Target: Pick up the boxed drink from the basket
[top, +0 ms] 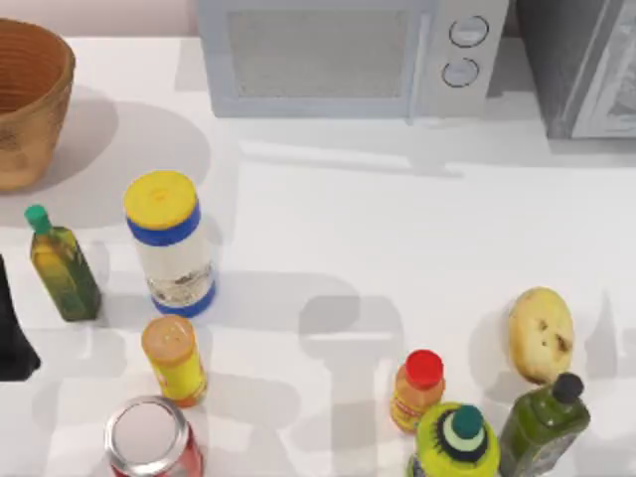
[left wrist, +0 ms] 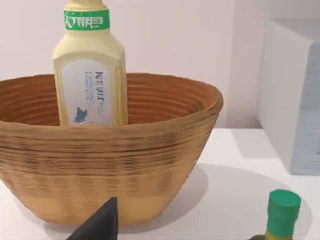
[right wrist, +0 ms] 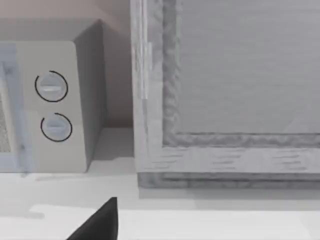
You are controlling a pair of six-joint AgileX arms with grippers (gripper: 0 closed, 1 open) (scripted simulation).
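1. Current step: approach. My left gripper (left wrist: 102,225) sits at the left edge of the bench, low and in front of the basket (left wrist: 110,165); one dark fingertip shows in the left wrist view and a dark part of the arm at the left edge of the top view. I cannot tell whether its fingers are spread or pressed together. It holds nothing that I can see.
2. Target location: the boxed drink (left wrist: 90,75) stands upright inside the basket, near the far wall, its upper part well above the rim. The basket stands at the rear left corner of the bench.
3. Right arm: my right gripper (right wrist: 100,222) is parked facing the large grey cabinet at the rear right. Its finger state cannot be read either.
4. Next move, as I judge it: raise the left gripper above the rim, advance over the near wall, spread the fingers around the drink's body, close, then lift straight up so the carton clears the wicker.
5. Hazard: the olive oil bottle (top: 62,266) with the green cap stands near my left arm; the large jar (top: 171,243) with the yellow lid stands just beside it, further toward the centre.
6. Writing: the drink's white front label carries blue lettering that looks like "NESTLE", not fully legible, with a small blue figure below. The green neck band bears white characters I cannot read.
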